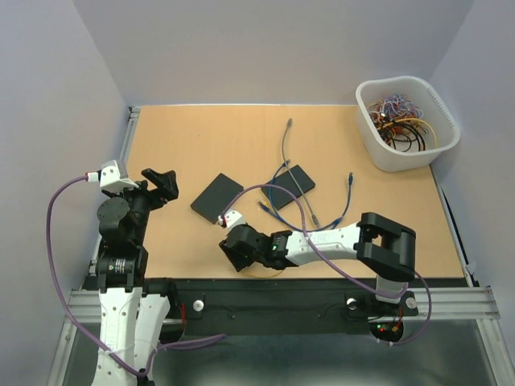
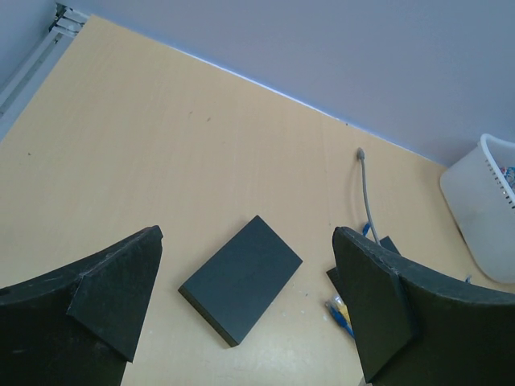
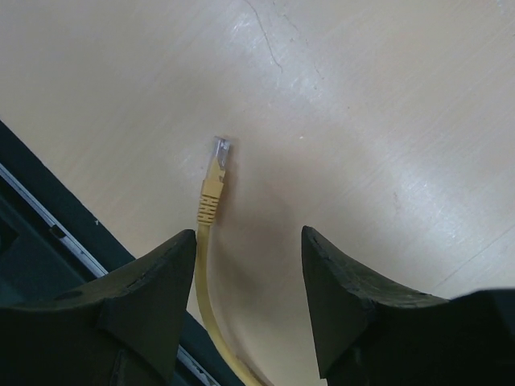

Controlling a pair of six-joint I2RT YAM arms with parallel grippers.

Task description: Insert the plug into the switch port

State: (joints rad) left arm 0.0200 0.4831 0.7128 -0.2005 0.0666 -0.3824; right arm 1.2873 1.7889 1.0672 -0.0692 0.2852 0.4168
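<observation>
Two dark flat boxes lie near the middle of the desk [image 1: 185,145] in the overhead view: one box [image 1: 216,198] left of centre, the second box [image 1: 288,187] just right of it. Loose blue cables [image 1: 278,207] and a grey cable [image 1: 286,153] are draped over and around the second one. No ports can be made out on either box.

The task's plug [image 3: 220,152] is a clear connector on the end of a yellow cable [image 3: 211,203]. It lies flat on the desk near the bottom edge, well apart from both boxes. In the right wrist view it sits in the upper centre of the frame, with its cable running down toward the lower edge.

The right end effector [image 3: 249,235] hangs low over that cable with its fingers apart. The cable passes between them, close beside the finger on the left of the frame, and nothing is clamped. Whether that finger touches the cable cannot be told.

The left end effector [image 2: 248,235] is held above the left part of the desk, spread wide and holding nothing. In its wrist view the first box lies between its fingers.

A white bin [image 1: 406,121] full of coiled cables stands in the upper right corner of the overhead view.
</observation>
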